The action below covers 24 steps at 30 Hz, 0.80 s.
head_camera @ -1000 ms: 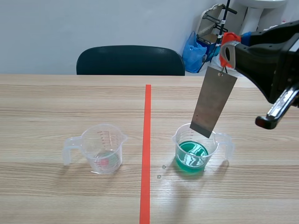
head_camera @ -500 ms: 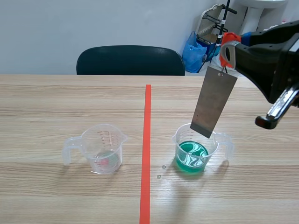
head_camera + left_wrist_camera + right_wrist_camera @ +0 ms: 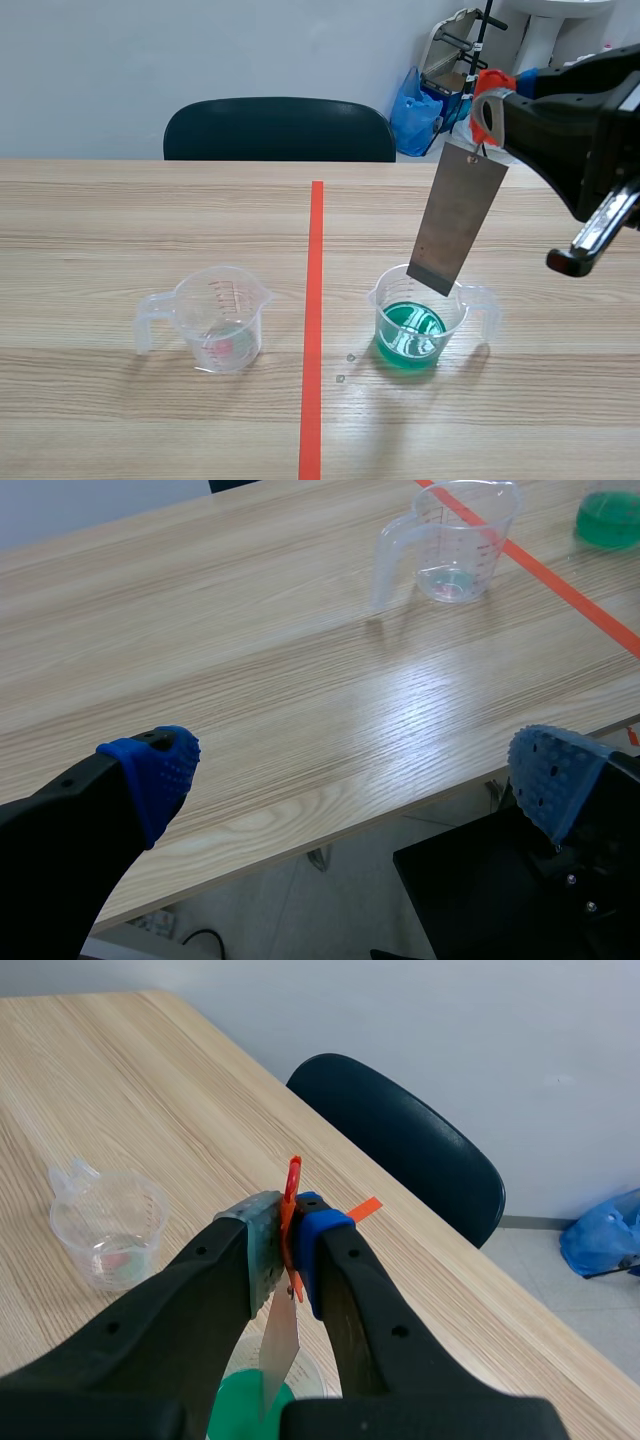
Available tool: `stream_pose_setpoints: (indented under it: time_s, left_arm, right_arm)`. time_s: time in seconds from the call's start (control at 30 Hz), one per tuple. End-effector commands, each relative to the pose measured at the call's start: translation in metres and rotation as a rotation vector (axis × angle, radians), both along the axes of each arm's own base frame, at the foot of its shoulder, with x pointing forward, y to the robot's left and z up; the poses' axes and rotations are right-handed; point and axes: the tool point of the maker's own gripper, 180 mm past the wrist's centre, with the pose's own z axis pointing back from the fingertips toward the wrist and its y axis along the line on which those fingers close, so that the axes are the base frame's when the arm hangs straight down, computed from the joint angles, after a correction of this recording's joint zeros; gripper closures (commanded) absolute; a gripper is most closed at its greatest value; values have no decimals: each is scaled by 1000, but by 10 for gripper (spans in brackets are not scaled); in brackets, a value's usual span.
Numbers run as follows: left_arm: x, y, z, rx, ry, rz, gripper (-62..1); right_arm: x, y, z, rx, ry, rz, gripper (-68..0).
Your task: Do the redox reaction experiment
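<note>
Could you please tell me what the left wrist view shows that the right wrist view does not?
Only the left wrist view: the open left hand. Only the right wrist view: the right hand shut on the metal plate, and a black chair. Both: the clear cup, the green-liquid cup, the table, the orange-red tape line.

Scene view: mounted between the arms, elevated, angled down across the surface (image 3: 120,220) toward a dark chair (image 3: 280,128) and the wall. At mid-range it covers the clear cup (image 3: 220,318) and the green-filled cup (image 3: 410,325).

Left wrist view: low, outside the surface's edge, facing across it past the spread left pincer (image 3: 352,772). Both cups lie well ahead.

Right wrist view: raised, facing down past the right pincer (image 3: 285,1245), which is clamped on a metal strip (image 3: 280,1345).

All three views share both cups. The scene and right wrist views also share the chair.
</note>
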Motion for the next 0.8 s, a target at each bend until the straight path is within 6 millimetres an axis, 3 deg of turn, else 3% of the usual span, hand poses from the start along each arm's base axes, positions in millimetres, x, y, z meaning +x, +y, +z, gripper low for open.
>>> stream_pose_setpoints:
  time_s: [0.0, 0.77]
  left_arm:
    - [2, -2, 4, -15, -20, 2, -623]
    - [3, -1, 6, -20, -33, 6, -623]
  right_arm:
    - [1, 0, 15, 11, -47, 2, -6]
    - [1, 0, 15, 11, -47, 2, -6]
